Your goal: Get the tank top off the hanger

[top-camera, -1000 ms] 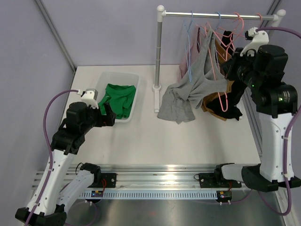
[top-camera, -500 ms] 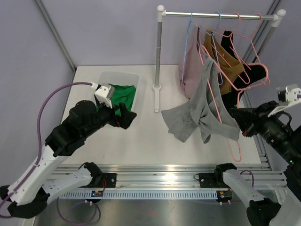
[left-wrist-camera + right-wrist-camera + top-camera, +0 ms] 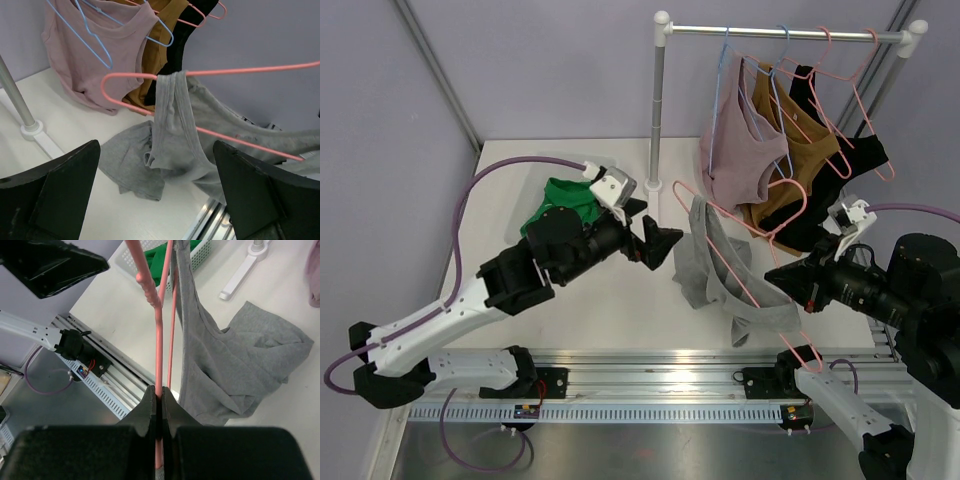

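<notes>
Grey tank top [image 3: 705,270] hangs by one strap over the arm of a pink wire hanger [image 3: 760,293]. The hanger is off the rail and tilted low over the table [image 3: 570,330], and the garment's lower fabric hangs loose above the tabletop. The right gripper [image 3: 159,395] is clenched on the hanger's wire just below its neck. The left gripper [image 3: 655,240] is spread wide and empty, facing the garment from just beside it.

The knit looks light, soft and limp, so it should slide along the smooth wire with little pull, though it may stretch or snag at the hanger's bent end. The looped strap, or the bunched body just below it, seems the best hold. Open table lies to the left, toward the white bin [image 3: 202,255]. The rack post [image 3: 658,110] and the other hung tops [image 3: 730,150] crowd the space behind.
</notes>
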Controlling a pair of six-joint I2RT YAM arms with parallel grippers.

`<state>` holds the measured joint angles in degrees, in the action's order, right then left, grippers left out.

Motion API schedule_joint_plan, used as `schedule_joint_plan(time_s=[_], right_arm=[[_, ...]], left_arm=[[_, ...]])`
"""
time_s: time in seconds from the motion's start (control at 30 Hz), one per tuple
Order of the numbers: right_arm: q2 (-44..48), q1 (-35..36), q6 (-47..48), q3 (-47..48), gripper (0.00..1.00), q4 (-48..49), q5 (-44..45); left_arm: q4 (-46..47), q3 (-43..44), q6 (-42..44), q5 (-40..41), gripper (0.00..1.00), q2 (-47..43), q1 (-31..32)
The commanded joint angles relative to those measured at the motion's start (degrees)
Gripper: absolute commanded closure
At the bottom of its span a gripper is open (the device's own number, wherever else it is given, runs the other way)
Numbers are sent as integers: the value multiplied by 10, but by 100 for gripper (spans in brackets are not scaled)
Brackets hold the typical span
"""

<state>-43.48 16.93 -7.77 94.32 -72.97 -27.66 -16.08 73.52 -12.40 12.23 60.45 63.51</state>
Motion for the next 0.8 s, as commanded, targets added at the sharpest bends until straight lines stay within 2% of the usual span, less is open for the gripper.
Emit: schedule_joint_plan(time_s=[0.0, 0.13, 0.27, 0.37, 0.4, 0.47, 0.5, 0.6, 0.63, 0.67, 0.7, 0.77], right_arm=[[6, 8, -6, -1, 100, 35, -43], [0, 7, -13, -8, 100, 41, -88], [-4, 8, -13, -15, 100, 49, -86], [-10, 7, -14, -14, 100, 50, -93], [-10, 7, -13, -12, 100, 51, -90], [-12, 7, -12, -9, 100, 49, -84], [-11, 8, -11, -6, 100, 49, -85], [-9, 8, -13, -5, 100, 52, -93], [-9, 8, -9, -6, 100, 52, -89], [-8, 7, -8, -7, 100, 51, -83], [-6, 8, -5, -13, 100, 50, -79], [-5, 8, 2, -21, 100, 49, -72]], left_arm=[[91, 27, 28, 8, 1, 34, 3], [101, 28, 33, 8, 5, 58, 3], [112, 29, 28, 0, 7, 73, 4], [110, 36, 28, 7, 23, 90, 4], [104, 37, 28, 12, 42, 92, 3], [97, 42, 31, 26, 54, 100, 4], [97, 42, 31, 31, 65, 100, 2], [97, 42, 36, 39, 73, 107, 2], [93, 43, 37, 51, 86, 108, 1], [88, 46, 36, 60, 89, 110, 1], [83, 48, 30, 91, 97, 109, 1], [61, 50, 17, 145, 100, 105, 0]])
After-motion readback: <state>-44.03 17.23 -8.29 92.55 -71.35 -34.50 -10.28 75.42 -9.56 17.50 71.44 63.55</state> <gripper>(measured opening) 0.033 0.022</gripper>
